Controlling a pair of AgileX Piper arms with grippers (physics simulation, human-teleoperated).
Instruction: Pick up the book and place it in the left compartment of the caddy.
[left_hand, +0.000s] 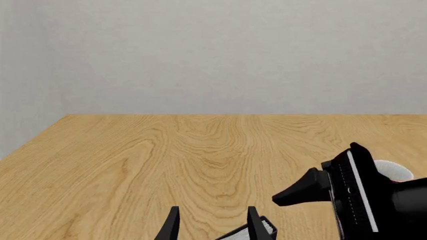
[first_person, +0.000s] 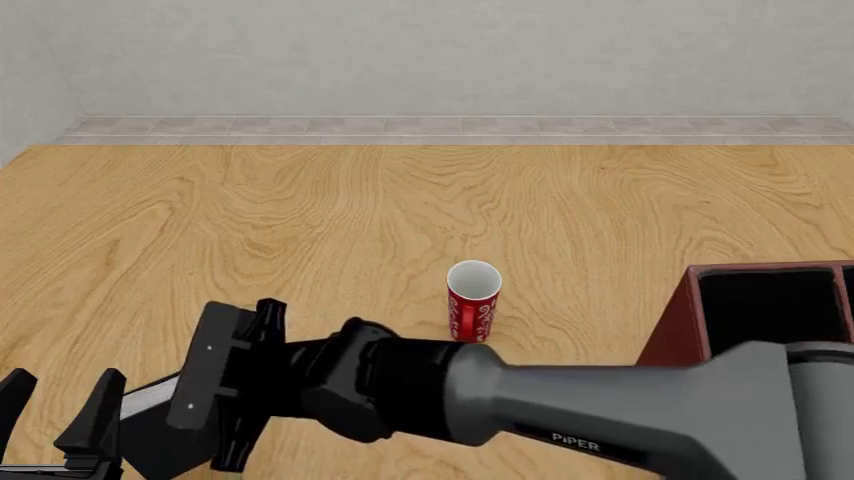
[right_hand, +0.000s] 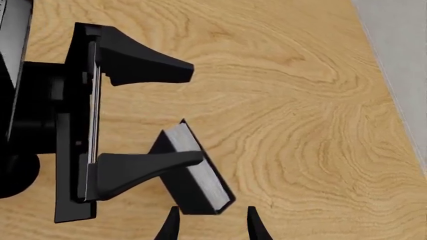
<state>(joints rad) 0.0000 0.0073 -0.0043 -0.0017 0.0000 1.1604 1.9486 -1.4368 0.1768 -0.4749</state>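
Note:
The black book, with its white page block (right_hand: 207, 185), lies low at the table's near left. My right gripper (right_hand: 212, 227) is open, its fingertips just short of the book's end and not touching it. The right arm (first_person: 574, 410) reaches across from the right. My left gripper (first_person: 60, 395) is open too; in the right wrist view one of its fingers (right_hand: 147, 167) crosses in front of the book. The book's pages (left_hand: 250, 232) show beside a left fingertip. The dark red caddy (first_person: 674, 335) stands at the right, its left compartment (first_person: 767, 300) showing a black lining.
A red-and-white can (first_person: 473, 300) stands upright mid-table, between the book and the caddy; its top (left_hand: 395, 171) peeks from behind the right gripper's body (left_hand: 353, 192). Bare wood (first_person: 334, 220) runs to the far wall. The table's left edge lies well away from the left gripper.

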